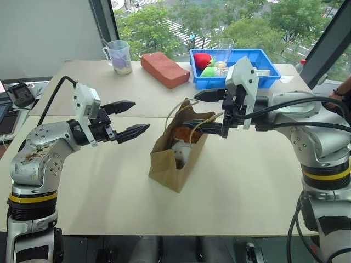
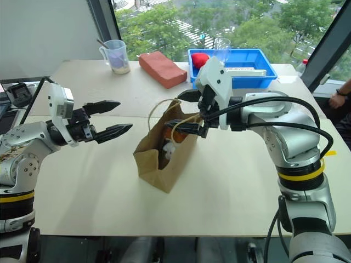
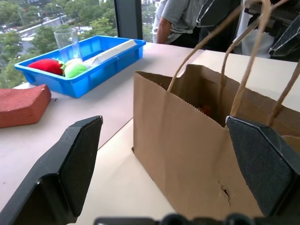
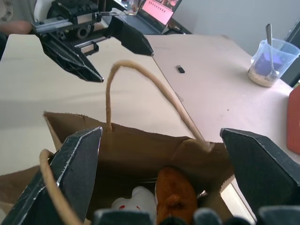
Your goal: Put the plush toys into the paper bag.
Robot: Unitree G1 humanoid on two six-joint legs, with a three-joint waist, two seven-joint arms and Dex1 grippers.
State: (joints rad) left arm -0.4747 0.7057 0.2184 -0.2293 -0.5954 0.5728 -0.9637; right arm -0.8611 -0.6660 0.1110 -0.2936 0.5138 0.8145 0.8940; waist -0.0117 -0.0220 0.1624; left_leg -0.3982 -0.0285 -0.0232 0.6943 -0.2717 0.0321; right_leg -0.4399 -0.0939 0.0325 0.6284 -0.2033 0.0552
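The paper bag (image 1: pixel 176 156) stood upright on the surface (image 1: pixel 247 186), with its top open. Both plush toys were down inside it. The reddish-brown toy (image 4: pixel 176 194) lay next to the fluffy white toy (image 4: pixel 133 201), and the two were touching. The bag's thin loop handles (image 4: pixel 140 89) stuck up above its rim.

The left tool (image 1: pixel 129 118) was off to one side of the bag, near it but not touching. Its two black fingers were spread wide apart and it held nothing. The right tool (image 1: pixel 205 112) hung over the open top of the bag, just by the handles. Its fingers were spread wide too (one was above the bag and one was near the rim), and it also held nothing.

Farther back on the surface lay a reddish-brown block (image 1: pixel 164 69). Beside it was a blue tray (image 1: pixel 263 81) with a red round thing (image 1: pixel 203 60) and a green round thing (image 1: pixel 209 72) in it. A clear cup (image 1: pixel 118 56) with a handle stood near the block. A person's arm (image 1: pixel 343 90) showed at the far edge.
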